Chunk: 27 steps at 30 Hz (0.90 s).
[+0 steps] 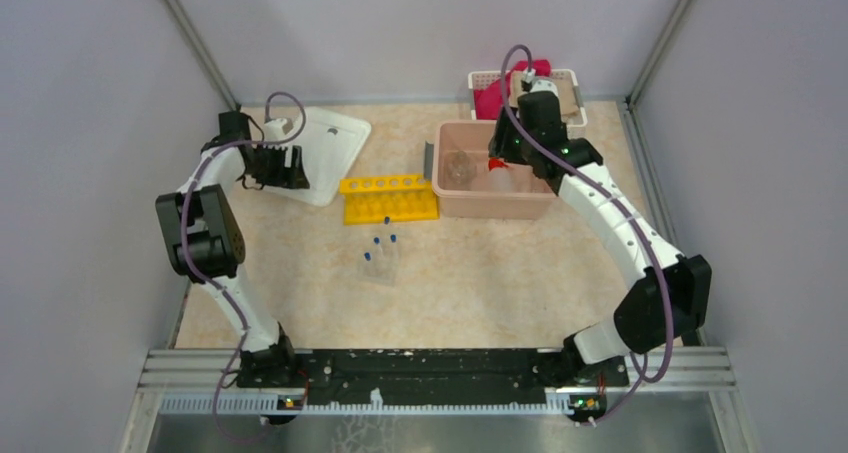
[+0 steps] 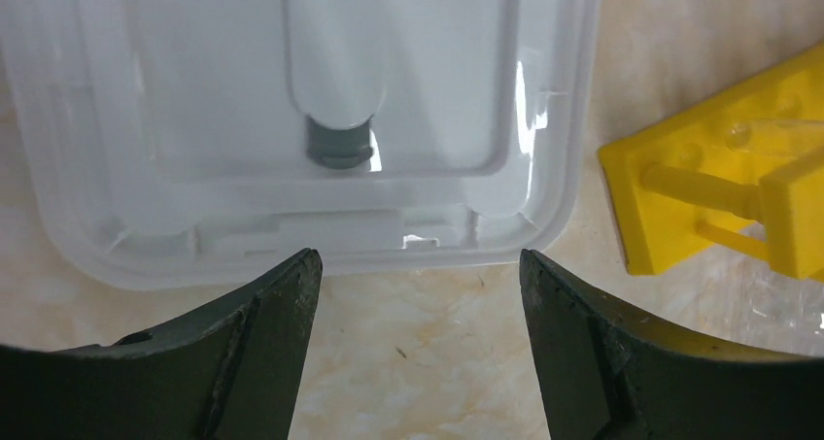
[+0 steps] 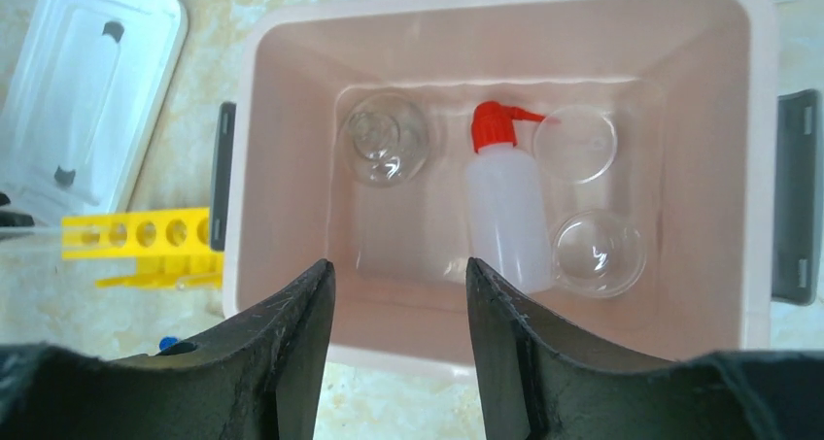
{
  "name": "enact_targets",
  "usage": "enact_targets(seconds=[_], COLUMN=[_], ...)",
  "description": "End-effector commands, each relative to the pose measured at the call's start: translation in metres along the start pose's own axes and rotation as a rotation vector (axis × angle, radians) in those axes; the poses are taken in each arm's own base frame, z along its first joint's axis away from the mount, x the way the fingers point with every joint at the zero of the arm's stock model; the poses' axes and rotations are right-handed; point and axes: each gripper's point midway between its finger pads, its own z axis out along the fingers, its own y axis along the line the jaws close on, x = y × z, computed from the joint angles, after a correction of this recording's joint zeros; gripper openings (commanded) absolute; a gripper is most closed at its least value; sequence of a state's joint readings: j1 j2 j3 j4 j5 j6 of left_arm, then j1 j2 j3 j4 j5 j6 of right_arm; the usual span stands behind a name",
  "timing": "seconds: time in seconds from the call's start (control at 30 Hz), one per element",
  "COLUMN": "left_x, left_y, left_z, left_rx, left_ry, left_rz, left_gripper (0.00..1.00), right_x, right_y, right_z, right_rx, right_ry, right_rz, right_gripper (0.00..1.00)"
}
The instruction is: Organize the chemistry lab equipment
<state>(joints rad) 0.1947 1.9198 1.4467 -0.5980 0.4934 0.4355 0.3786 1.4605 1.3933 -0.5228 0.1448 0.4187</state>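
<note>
Tabletop [image 1: 480, 273]: left gripper [image 2: 418, 260] agape by white lid [image 2: 243, 71], right gripper [image 3: 400, 270] agape over pink tub [image 3: 282, 119]

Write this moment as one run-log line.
left gripper: open, at lid edge | right gripper: open, above tub | bottle, flask in tub

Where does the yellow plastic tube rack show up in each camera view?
Top external: yellow plastic tube rack, centre, just left of the pink tub.
Left wrist: right edge, beside the white plastic lid.
Right wrist: left edge, beside the tub.
Shared landmark: that lid, in all three.
</note>
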Motion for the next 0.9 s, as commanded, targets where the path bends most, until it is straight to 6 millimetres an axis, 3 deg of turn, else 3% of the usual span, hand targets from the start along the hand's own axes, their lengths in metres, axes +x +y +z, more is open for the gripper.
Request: enact_targets(seconds=[0.0,0.2,0.37,0.5,0.63,0.87], left_x=[-0.007,-0.041,-0.054,-0.049,-0.034,-0.025], left_y=[0.031,0.064,0.091,0.113,0.132,0.147], left_z=[-0.009,-0.027,-0.030,-0.021,-0.008,0.001], left_rx=[-0.135,-0.269,-0.357,-0.426,-0.463,-0.433], left_ry=[-0.059,-0.134,-0.152,-0.117,-0.056,-0.048], left_rz=[-0.162,-0.143,-0.123,-0.104,-0.101,-0.093], left_gripper=[0.81,0.78,0.78,0.79,0.73,0.63], right_x=[0.012,0.025,0.032,0.032,0.022,0.014], right_y=[0.013,0.015,0.013,0.013,0.016,0.017], right_z=[-0.010,-0.016,-0.019,-0.024,-0.034,-0.048], right_rx=[-0.037,-0.053,-0.060,-0.066,-0.078,-0.090], right_ry=[-0.002,0.007,0.019,0.020,-0.008,-0.025], right_rz=[-0.041,-0.045,-0.039,-0.039,-0.034,-0.033], right_gripper=[0.51,0.49,0.46,0.44,0.43,0.41])
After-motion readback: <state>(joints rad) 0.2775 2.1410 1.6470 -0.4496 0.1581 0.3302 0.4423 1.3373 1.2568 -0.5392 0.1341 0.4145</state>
